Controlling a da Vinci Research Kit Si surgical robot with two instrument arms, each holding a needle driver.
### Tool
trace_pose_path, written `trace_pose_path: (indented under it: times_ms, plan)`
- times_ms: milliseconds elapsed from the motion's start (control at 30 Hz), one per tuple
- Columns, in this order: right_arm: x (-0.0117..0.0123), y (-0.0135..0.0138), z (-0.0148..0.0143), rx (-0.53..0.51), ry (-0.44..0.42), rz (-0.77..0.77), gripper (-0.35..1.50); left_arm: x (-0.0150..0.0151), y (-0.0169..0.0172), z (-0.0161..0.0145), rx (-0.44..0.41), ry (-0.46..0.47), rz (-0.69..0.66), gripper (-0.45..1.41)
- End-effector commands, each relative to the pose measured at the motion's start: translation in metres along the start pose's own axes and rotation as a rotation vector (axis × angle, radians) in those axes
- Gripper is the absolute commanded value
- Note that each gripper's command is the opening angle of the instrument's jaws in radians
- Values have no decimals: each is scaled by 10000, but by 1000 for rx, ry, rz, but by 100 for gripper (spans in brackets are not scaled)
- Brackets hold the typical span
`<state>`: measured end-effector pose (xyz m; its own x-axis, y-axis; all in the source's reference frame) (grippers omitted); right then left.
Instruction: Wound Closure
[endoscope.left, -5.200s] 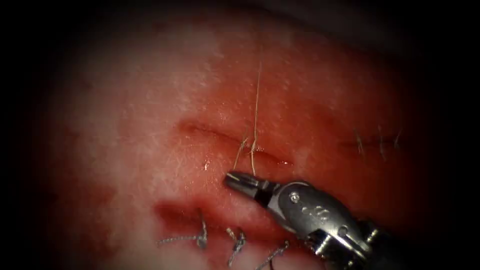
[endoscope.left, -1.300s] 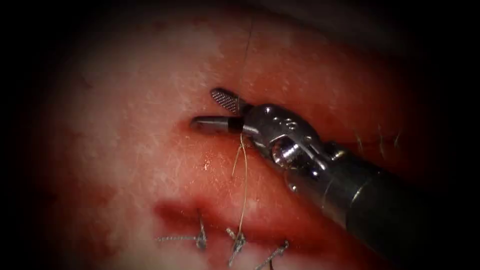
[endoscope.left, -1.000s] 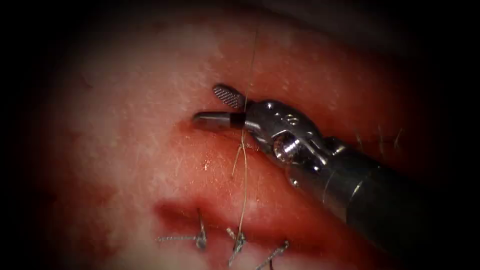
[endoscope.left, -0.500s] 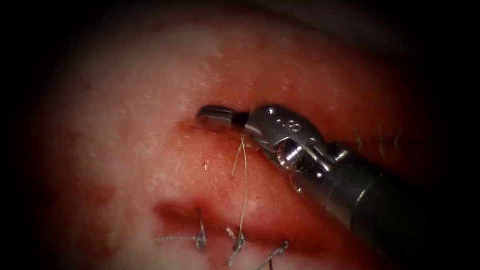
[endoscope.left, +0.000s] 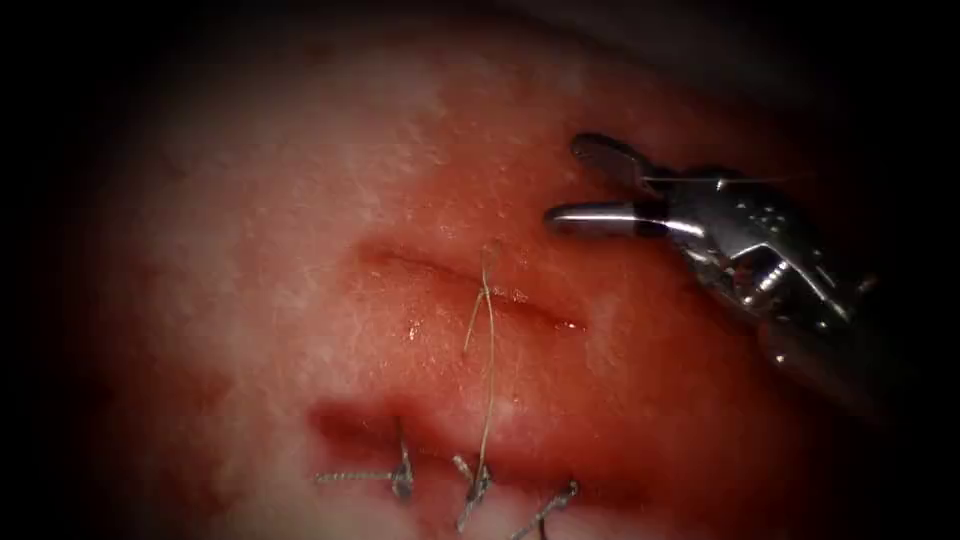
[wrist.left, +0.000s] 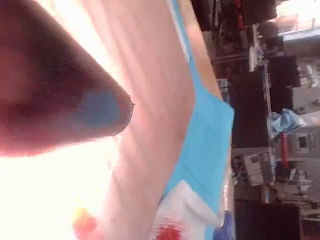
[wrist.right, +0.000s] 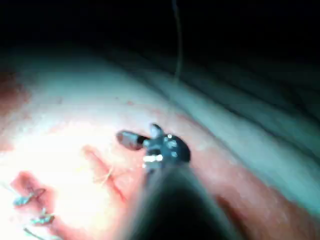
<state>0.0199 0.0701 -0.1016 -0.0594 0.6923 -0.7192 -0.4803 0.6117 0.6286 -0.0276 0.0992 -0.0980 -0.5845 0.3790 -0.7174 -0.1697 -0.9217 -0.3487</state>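
The upper cut (endoscope.left: 450, 272) in the tissue (endoscope.left: 300, 200) carries a knotted stitch (endoscope.left: 487, 292) near its middle. Two pale thread ends hang from the knot, the longer one (endoscope.left: 488, 380) trailing down toward the lower cut. My right tool (endoscope.left: 566, 180) hovers above and to the right of the knot, off the tissue, its jaws wide open and holding nothing. The right wrist view has the same tool (wrist.right: 137, 134) beyond the cut (wrist.right: 107, 175). In the left wrist view I see a blurred stretch of the left arm's shaft (wrist.left: 55, 100), with the blue cloth and the room behind.
A second cut lower down holds several dark finished stitches (endoscope.left: 400, 478) with short ends. Red fluid (endoscope.left: 560, 400) wets the tissue between the two cuts. A blue cloth (wrist.left: 205, 145) lies beside the tissue.
The right tool's jaws closed on the strand rising from the knot and cut it, and that strand is gone. The jaws then reopened and the tool drew back up and right.
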Motion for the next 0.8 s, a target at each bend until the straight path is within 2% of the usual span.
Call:
trace_pose_path:
  times_ms: [33, 67, 167, 200, 300, 400, 433, 567, 633, 667, 700, 733, 800]
  plan:
    - [4, 14, -13, -10, -12, -8, 148, 3, -5, 8, 2, 0, -2, -35]
    - [3, 26, -41, -28, -52, -17, 148, -16, 2, 34, -4, -6, -21, -35]
    - [1, 39, -70, -52, -70, -22, 148, -41, 7, 68, -15, -16, -37, -35]
    - [2, 47, -84, -65, -70, -22, 148, -56, 11, 88, -19, -22, -53, -35]
    - [6, 58, -100, -102, -62, -16, 148, -91, 20, 131, -31, -53, -70, -35]
    - [7, 58, -99, -139, -54, -11, 148, -118, 25, 160, -46, -72, -86, -35]
    - [7, 54, -94, -130, -57, -7, 148, -135, 28, 177, -56, -83, -95, -35]
    - [3, 41, -80, -115, -60, -5, 148, -151, 17, 194, -65, -83, -116, -22]
    - [-5, 24, -68, -76, -68, -4, 148, -153, -2, 197, -45, -90, -153, 11]
    - [-8, 16, -63, -53, -74, -3, 148, -152, -9, 197, -37, -92, -181, 34]
    - [-8, 11, -60, -40, -77, -2, 148, -152, -14, 197, -32, -93, -205, 42]
    - [-6, 2, -55, -20, -89, 3, 148, -152, -23, 196, -25, -94, -229, 60]
    - [0, -5, -52, -1, -98, -21, 148, -150, -34, 193, -10, -97, -278, 69]
